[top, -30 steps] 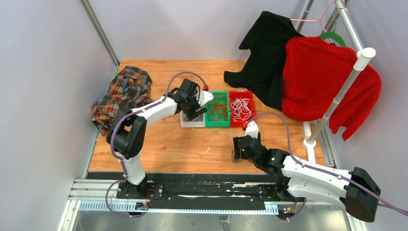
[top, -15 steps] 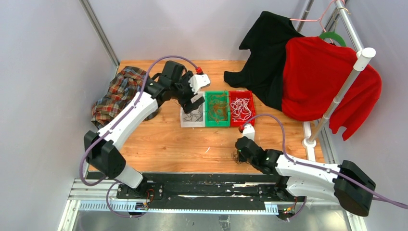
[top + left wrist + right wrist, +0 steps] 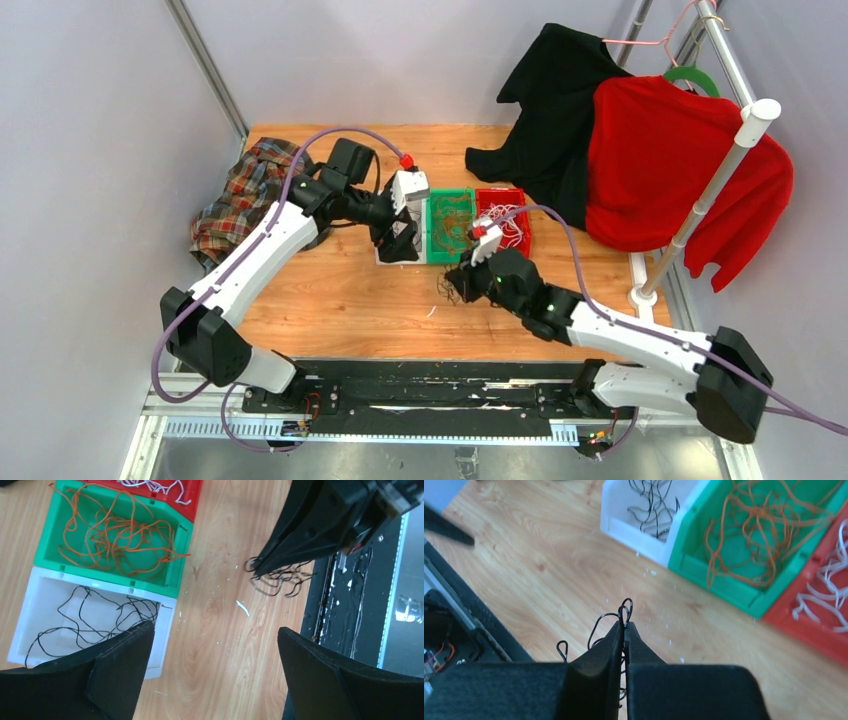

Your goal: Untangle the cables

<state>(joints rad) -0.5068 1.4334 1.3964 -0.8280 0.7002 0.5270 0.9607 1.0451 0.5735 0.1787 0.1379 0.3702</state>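
Bright even light, soft shadows, sharp

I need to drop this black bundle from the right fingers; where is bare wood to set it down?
Bare table lies between the white bin and the near edge, left of the bundle. Another strip runs behind the bins, between the shirt and the black garment. Crowded: the bins themselves, with the left fingers over the white one.
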